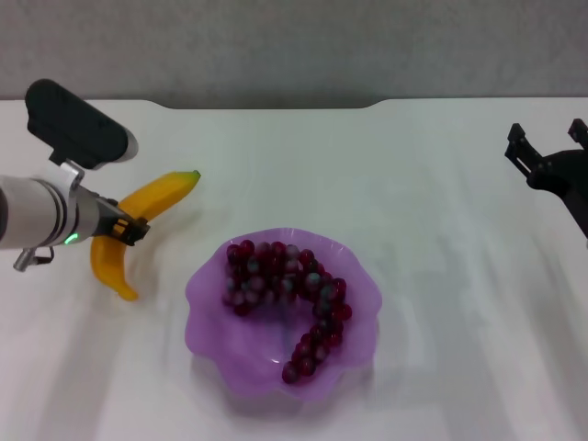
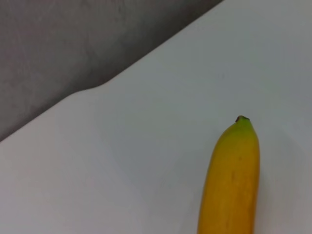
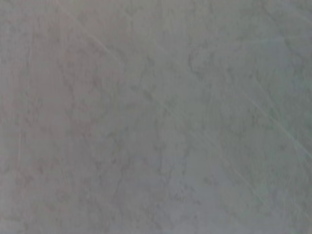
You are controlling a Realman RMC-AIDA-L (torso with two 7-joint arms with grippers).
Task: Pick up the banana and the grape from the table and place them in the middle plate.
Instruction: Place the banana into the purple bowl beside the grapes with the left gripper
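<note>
**Grapes are in the plate; the banana is next**

The grape bunch already lies curled inside the purple plate, so that half of the job looks done. The step in hand is picking up the banana, which lies on the white table just left of the plate, its green tip pointing back and to the right.

The left gripper sits at the banana's middle, its dark fingers on either side of the fruit and apparently closed on it. The left wrist view shows the tip end of the banana reaching out over the table.

Next, I judge, comes a lift and a short carry to the right to the plate's free side.

The right gripper waits at the table's far right, well away; its fingers stand wide open.
</note>
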